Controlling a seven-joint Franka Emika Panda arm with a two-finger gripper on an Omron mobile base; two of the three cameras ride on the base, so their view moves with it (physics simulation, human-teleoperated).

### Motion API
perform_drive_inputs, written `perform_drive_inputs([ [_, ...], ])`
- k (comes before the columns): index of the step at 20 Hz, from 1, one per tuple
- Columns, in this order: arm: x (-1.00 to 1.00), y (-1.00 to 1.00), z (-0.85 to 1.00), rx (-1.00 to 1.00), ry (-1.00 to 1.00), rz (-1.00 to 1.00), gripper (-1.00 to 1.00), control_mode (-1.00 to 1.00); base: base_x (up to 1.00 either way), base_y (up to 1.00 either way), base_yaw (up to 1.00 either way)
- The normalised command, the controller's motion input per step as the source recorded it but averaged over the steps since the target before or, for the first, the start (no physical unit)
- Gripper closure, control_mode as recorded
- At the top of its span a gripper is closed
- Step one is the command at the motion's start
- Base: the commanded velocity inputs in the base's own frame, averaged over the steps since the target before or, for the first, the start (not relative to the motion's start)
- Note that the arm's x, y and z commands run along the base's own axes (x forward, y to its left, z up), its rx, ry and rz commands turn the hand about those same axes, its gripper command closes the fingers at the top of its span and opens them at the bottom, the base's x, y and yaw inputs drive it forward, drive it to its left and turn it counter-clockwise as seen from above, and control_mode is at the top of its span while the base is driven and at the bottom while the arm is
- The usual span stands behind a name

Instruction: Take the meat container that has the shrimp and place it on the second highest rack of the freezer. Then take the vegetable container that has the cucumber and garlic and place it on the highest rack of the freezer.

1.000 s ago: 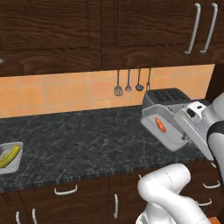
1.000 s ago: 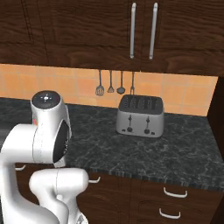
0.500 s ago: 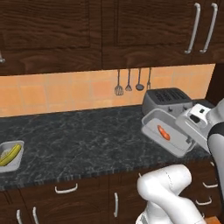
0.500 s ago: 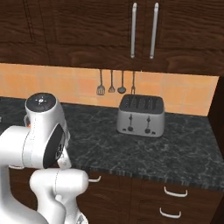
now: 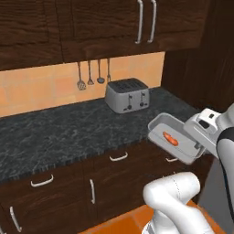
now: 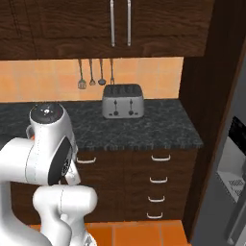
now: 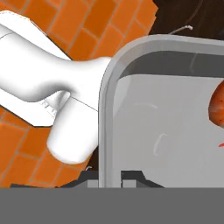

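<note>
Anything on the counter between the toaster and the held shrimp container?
Bare dark counter lies between the toaster and the shrimp container, seen in the left base view.

Tilted grey meat container (image 5: 176, 139) aloft, orange shrimp (image 5: 170, 138) inside.

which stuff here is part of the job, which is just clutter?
Job:
- meat container, tilted, held by the gripper at its rim
- shrimp inside it
- freezer, at the right edge

Just there:
- toaster on the counter
- utensils hanging on the wall
</note>
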Motion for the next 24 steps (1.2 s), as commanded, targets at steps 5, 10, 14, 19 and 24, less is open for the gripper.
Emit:
perform_drive_inputs([
  [5,0.00,0.00,0.00,0.00,0.00,0.00,1.00,1.00,-0.50,-0.09,-0.61],
  [10,0.00,0.00,0.00,0.00,0.00,0.00,1.00,1.00,-0.57,-0.22,-0.58],
  [14,0.00,0.00,0.00,0.00,0.00,0.00,1.00,1.00,-0.56,-0.36,-0.56],
  [19,0.00,0.00,0.00,0.00,0.00,0.00,1.00,1.00,-0.27,-0.24,-0.65],
  [24,0.00,0.00,0.00,0.00,0.00,0.00,1.00,1.00,-0.03,-0.13,-0.74],
])
